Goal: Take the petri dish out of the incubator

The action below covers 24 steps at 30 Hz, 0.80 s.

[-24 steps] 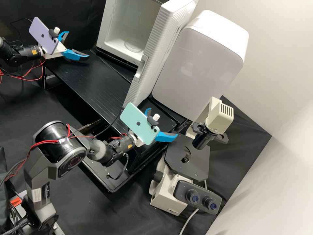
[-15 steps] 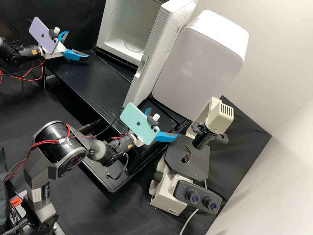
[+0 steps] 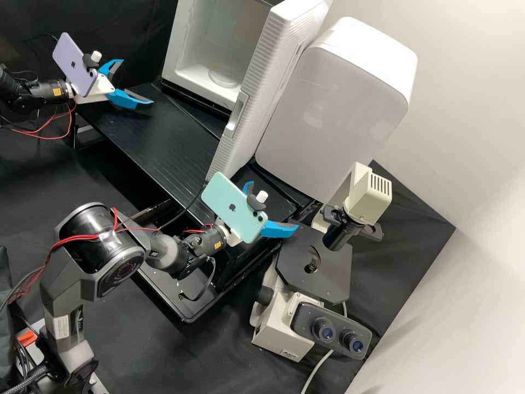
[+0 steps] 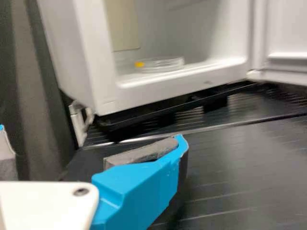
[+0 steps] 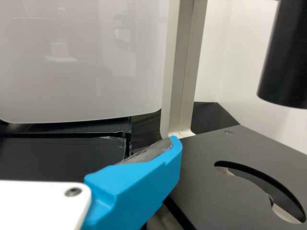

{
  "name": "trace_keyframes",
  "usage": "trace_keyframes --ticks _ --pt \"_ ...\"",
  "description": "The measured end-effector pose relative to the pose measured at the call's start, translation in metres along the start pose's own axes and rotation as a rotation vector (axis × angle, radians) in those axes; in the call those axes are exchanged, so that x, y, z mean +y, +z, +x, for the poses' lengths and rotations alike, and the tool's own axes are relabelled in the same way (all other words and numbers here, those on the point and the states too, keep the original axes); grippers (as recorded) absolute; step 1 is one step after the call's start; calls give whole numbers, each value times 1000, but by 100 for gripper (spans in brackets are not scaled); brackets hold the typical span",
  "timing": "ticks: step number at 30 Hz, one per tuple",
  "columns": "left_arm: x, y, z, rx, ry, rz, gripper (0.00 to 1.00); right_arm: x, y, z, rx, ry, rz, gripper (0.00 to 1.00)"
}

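Dish (image 3: pixel 223 77) lies flat on the chamber floor of the incubator (image 3: pixel 188 33), close behind the front lip. In the left wrist view there is a small yellow spot at its edge. Door (image 3: pixel 262 82) stands swung open.

Left jaws: over the far-left end of the bench (image 3: pixel 158 137), facing the incubator opening, well apart from the dish. Spread wide, nothing held. One blue finger (image 4: pixel 144 187) hangs above the black bench top.

Right jaws: low, near the door's bottom corner, at the edge of the stage (image 5: pixel 240 163) of the microscope (image 3: pixel 284 328). Spread wide too, empty.
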Motion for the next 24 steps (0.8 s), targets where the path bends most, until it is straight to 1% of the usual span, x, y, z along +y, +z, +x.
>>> trace_keyframes --ticks 2,3,6,12,14,16,19,21,24 --pt "1 9 -3 -44 11 8 100 0 0 0 0 0 0 100" --pt "2 15 -5 -76 16 18 100 0 0 0 0 0 0 100" --pt "3 27 -7 -135 27 26 100 0 0 0 0 0 0 100" --pt "1 49 -10 -218 20 32 100 0 0 0 0 0 0 100" --pt "-1 57 -11 -262 13 48 100 0 0 0 0 0 0 100" --pt "0 65 -11 -313 14 75 100 0 0 0 0 0 0 100" --pt "6 73 -6 -363 32 98 100 0 0 0 0 0 0 100" --pt "11 76 0 -378 47 97 100 0 0 0 0 0 0 100" --pt "17 80 11 -388 43 80 100 0 0 0 0 0 0 100"
